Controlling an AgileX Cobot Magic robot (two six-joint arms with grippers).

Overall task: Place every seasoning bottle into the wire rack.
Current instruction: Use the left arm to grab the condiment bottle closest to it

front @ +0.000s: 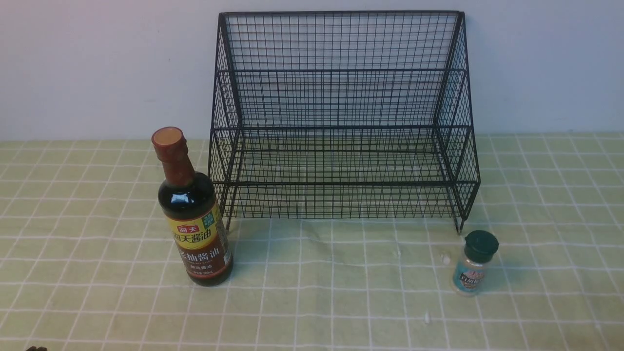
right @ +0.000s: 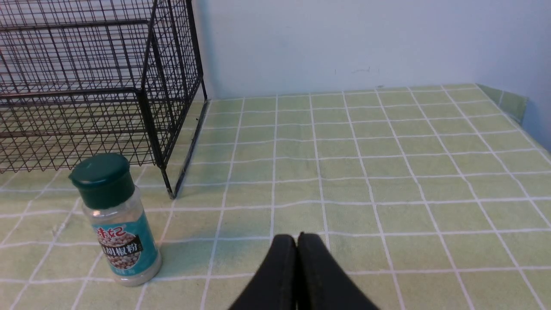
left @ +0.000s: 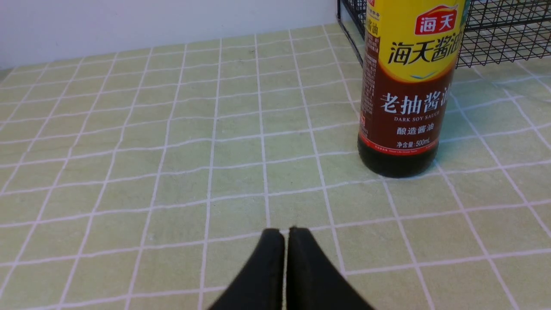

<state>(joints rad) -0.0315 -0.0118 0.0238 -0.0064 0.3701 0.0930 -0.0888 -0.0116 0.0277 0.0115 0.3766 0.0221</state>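
Green checked tablecloth point(front: 341, 273) with white gridlines, pale wall point(front: 97, 63) behind

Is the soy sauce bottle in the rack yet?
No, out. The soy sauce bottle stands upright on the tablecloth at the left front corner of the rack.

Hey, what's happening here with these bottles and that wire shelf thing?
Nothing is being handled at this moment. Both bottles stand upright on the checked tablecloth, outside the black wire rack: the tall soy-sauce bottle by its left front corner, the small shaker jar by its right front corner. The left gripper is shut and empty, short of the soy-sauce bottle; the right gripper is shut and empty near the shaker jar.
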